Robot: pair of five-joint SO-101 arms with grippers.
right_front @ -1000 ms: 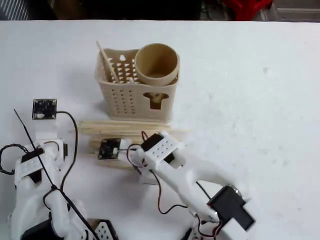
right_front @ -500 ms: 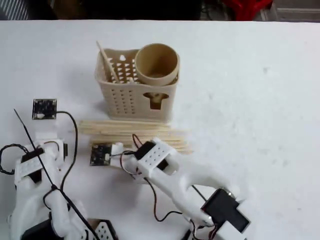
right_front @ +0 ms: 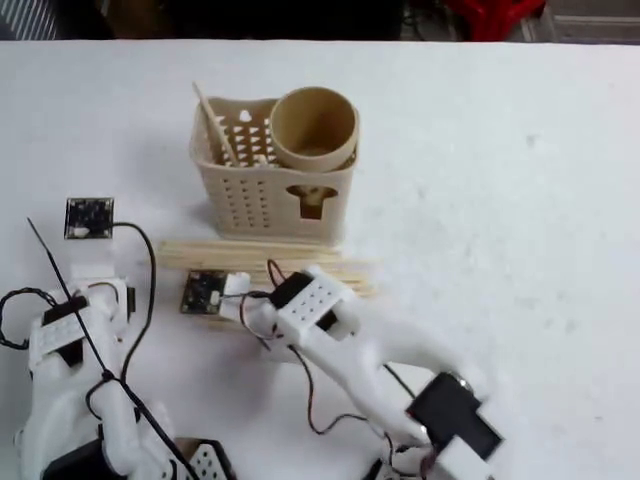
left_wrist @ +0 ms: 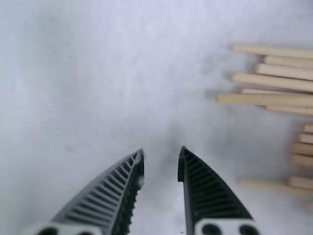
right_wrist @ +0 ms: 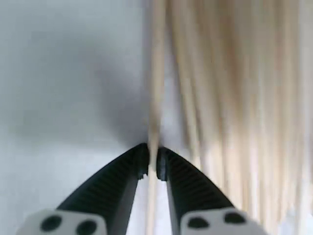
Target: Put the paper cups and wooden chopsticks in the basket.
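Pale wooden chopsticks (right_front: 262, 256) spread flat on white table (right_front: 500, 150), just in front of cream perforated plastic basket (right_front: 262, 205) holding tan paper cup (right_front: 313, 125). Right gripper (right_wrist: 152, 157) pinched nearly closed on one stick. Left gripper (left_wrist: 160, 159) slightly parted, empty, near stick ends.

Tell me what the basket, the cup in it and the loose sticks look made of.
The basket: probably moulded plastic, matte cream, with evenly punched holes. The cup: paper or card by its thin rolled rim, matte tan. The chopsticks: bare pale wood, seemingly unvarnished, square-cut ends.
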